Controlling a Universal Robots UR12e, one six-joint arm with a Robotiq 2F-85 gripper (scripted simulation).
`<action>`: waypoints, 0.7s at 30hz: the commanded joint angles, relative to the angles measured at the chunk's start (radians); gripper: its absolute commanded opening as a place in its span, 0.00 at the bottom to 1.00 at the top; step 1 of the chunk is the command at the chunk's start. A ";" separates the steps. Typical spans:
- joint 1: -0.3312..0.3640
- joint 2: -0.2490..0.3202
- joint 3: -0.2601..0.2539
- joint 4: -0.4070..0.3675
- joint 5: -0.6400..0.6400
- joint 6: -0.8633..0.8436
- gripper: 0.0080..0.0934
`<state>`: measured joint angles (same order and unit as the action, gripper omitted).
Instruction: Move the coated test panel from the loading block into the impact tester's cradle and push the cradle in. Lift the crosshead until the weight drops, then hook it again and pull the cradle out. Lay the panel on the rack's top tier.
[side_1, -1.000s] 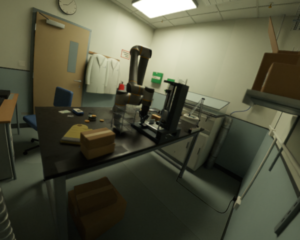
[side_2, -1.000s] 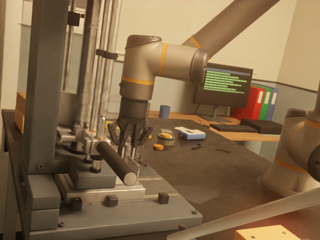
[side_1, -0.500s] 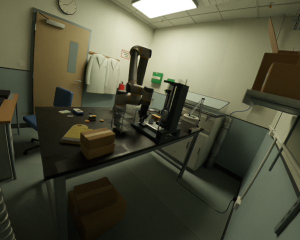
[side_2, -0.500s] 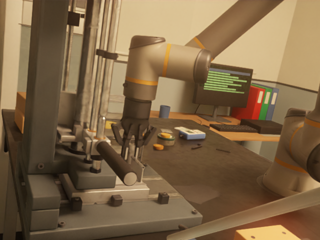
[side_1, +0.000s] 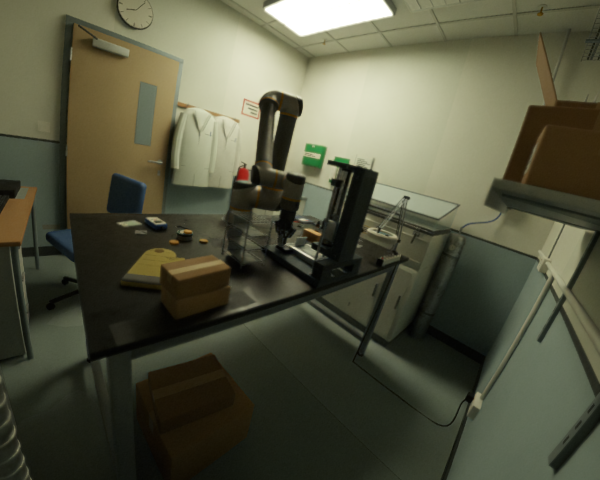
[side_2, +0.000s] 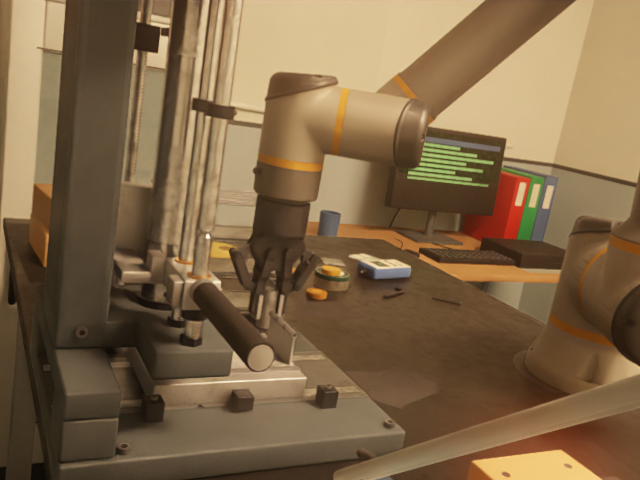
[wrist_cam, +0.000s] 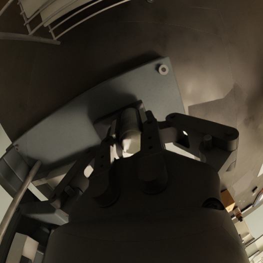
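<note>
The cradle's handle (wrist_cam: 130, 130), a short pale cylinder at the front of the sliding cradle (side_2: 227, 380), sits clamped in my closed gripper (side_2: 268, 315) (wrist_cam: 130, 147) (side_1: 283, 239), which points straight down over the tester's base plate. A dark crosshead bar (side_2: 230, 325) juts forward just left of the fingers, below the impact tester's column (side_2: 82, 170) (side_1: 350, 215) and its guide rods. The coated panel is hidden from me. The wire rack (side_1: 247, 235) stands left of the tester in the side camera.
The crosshead bar and the guide rods (side_2: 207, 129) crowd the gripper's left side. On the dark tabletop beyond lie a tape roll (side_2: 331, 278), an orange disc (side_2: 316, 293) and a blue-and-white meter (side_2: 385, 267). Two stacked cardboard boxes (side_1: 195, 285) sit near the front edge.
</note>
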<state>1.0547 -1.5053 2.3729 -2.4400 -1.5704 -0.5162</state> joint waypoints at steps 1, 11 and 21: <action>-0.001 -0.001 0.001 0.000 0.000 -0.001 0.00; -0.007 -0.012 0.013 -0.001 0.000 -0.007 0.00; -0.014 -0.023 0.025 -0.002 0.000 -0.014 0.00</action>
<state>1.0409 -1.5282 2.3978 -2.4420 -1.5704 -0.5299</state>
